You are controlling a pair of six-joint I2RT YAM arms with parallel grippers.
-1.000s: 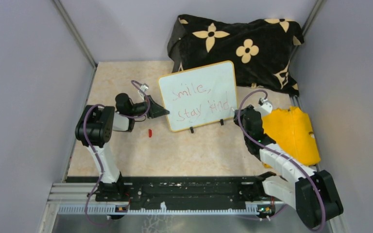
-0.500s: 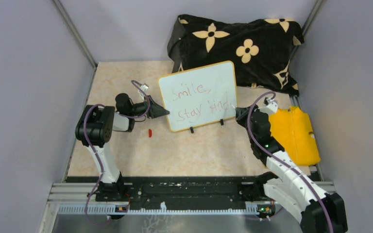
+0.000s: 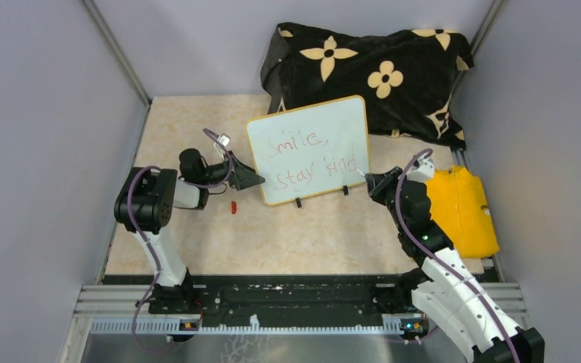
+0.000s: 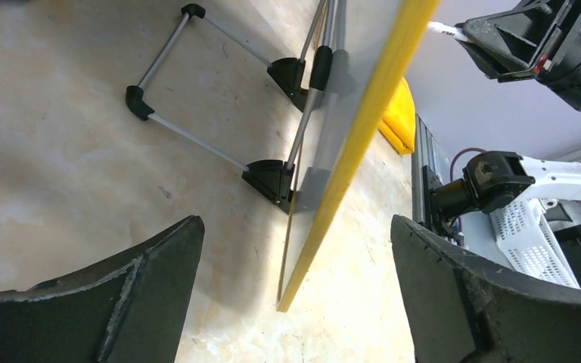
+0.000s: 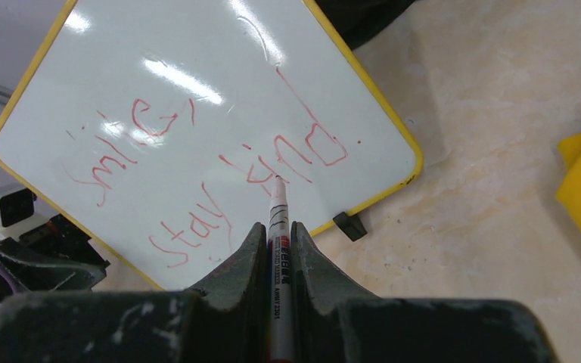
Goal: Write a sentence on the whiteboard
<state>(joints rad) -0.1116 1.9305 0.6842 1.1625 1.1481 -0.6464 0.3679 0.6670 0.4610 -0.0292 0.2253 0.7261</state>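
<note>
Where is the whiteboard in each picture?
Top external: the whiteboard stands mid-table, writing toward the arms.
Left wrist: seen edge-on, slanting up the middle.
Right wrist: tilted, filling the upper left, beyond the marker.
Shared landmark: the yellow cloth, right of the board in every view.

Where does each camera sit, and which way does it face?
Top external: high behind the robot, looking down at the whiteboard; left arm and right arm show.
Left wrist: low, edge-on to the whiteboard; the open left gripper shows.
Right wrist: facing the sentence; the right gripper clamping a marker shows.
Shared: all see the whiteboard.
</note>
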